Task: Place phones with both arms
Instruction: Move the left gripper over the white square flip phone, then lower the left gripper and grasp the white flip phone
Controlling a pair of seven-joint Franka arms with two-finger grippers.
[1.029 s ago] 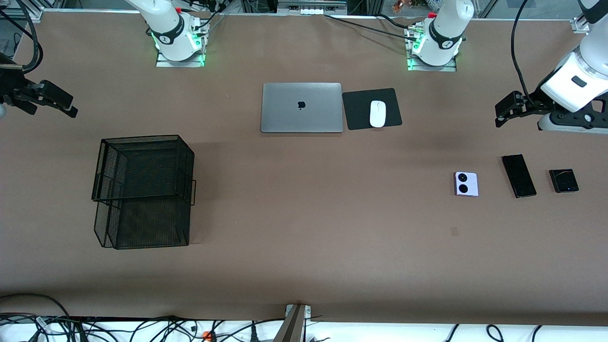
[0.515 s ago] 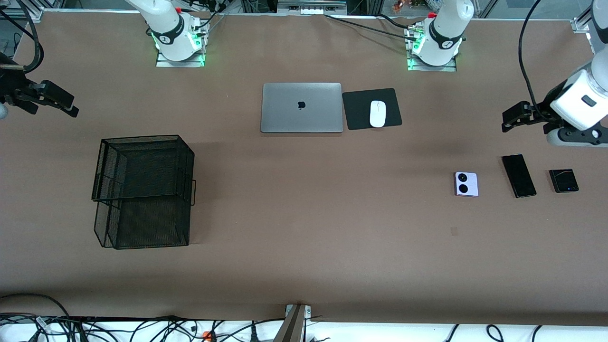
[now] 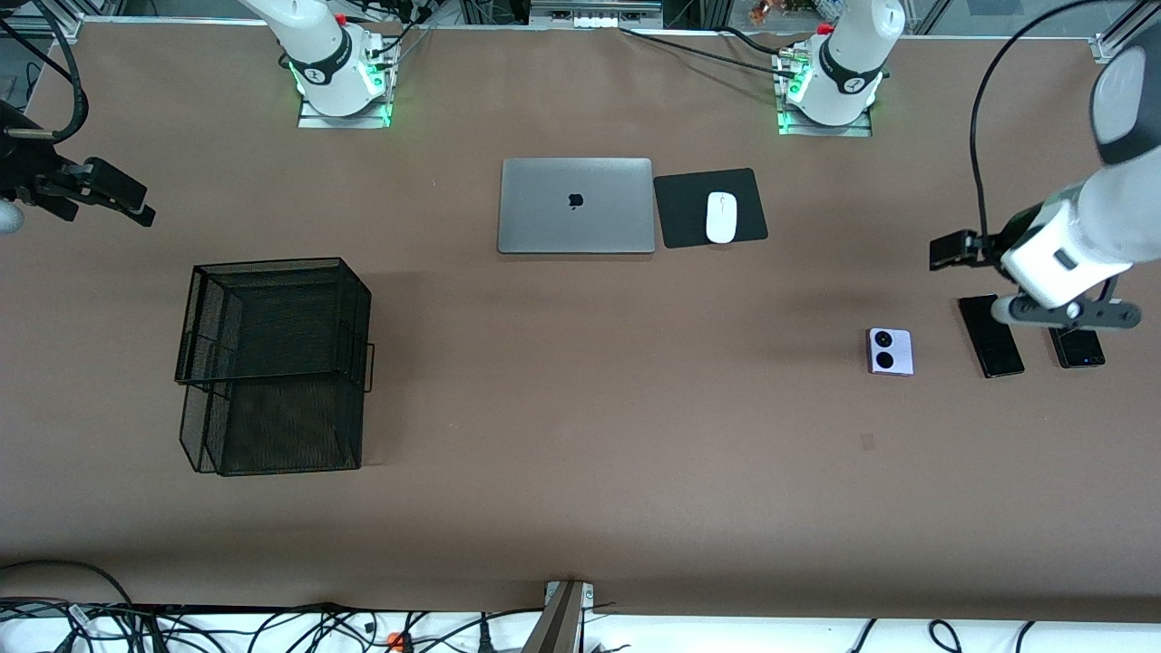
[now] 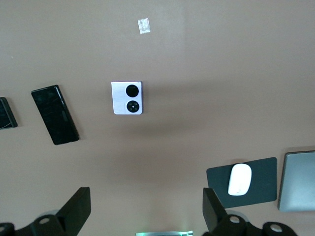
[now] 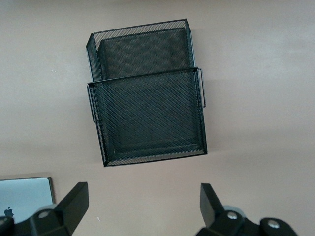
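Three phones lie flat in a row on the brown bench (image 3: 580, 508) toward the left arm's end, and the long black phone (image 3: 991, 340) serves as the landmark: the lavender-white phone (image 3: 890, 351) with two black circles sits well apart from it toward the bench's middle, and the small black phone (image 3: 1078, 348) lies near it toward the bench's end. The left tool (image 3: 951, 251) hangs in the air over the bench just beside the long black phone, its fingers (image 4: 78, 209) spread wide and holding nothing. The right tool (image 3: 113, 192), also released and empty, waits over the right arm's end of the bench, well apart from the long black phone and near the black mesh basket (image 3: 272, 363)
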